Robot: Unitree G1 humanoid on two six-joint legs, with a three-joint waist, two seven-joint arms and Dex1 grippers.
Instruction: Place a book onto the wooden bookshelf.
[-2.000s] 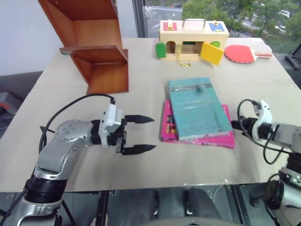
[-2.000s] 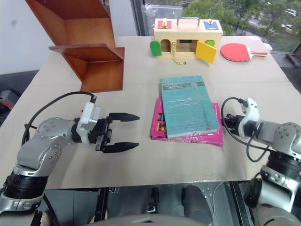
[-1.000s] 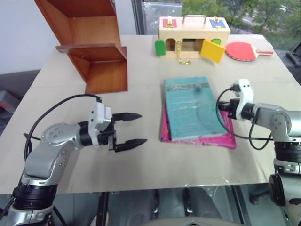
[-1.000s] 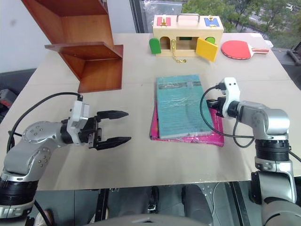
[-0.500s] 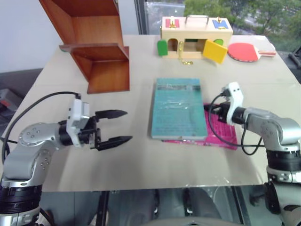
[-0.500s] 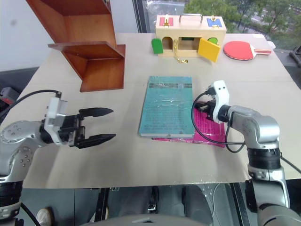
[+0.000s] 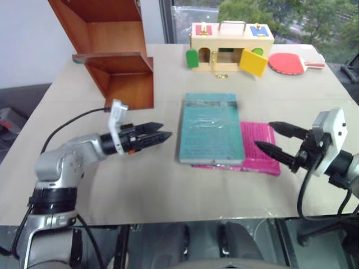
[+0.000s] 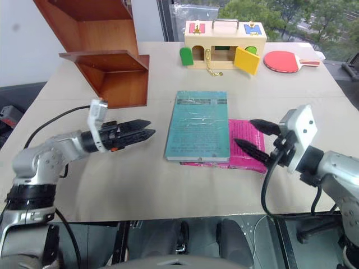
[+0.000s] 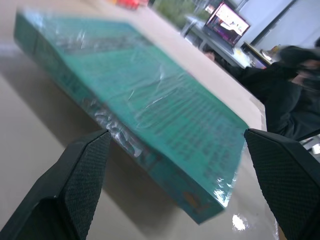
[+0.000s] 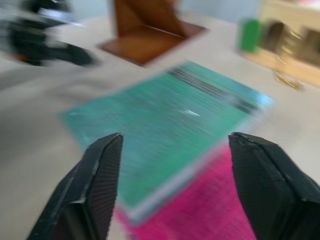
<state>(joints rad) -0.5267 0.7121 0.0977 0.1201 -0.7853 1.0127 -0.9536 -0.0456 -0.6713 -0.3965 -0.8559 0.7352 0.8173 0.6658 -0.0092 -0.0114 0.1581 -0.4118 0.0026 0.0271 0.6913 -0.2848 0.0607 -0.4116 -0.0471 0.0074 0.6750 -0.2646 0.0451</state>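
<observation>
right pincer (image 7: 279, 140) opened, drawn back off book (image 7: 211, 128)

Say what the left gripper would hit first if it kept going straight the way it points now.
Probably the near long edge of the book. The left gripper is open and aimed at it across bare table, and its wrist view shows that edge between the fingers. Height is hard to judge.

Bright, even daylight from the window (image 7: 247, 8) behind the table (image 7: 168, 185), soft shadows, glare on the book (image 9: 150, 120), heavy blur in the right wrist view.
</observation>
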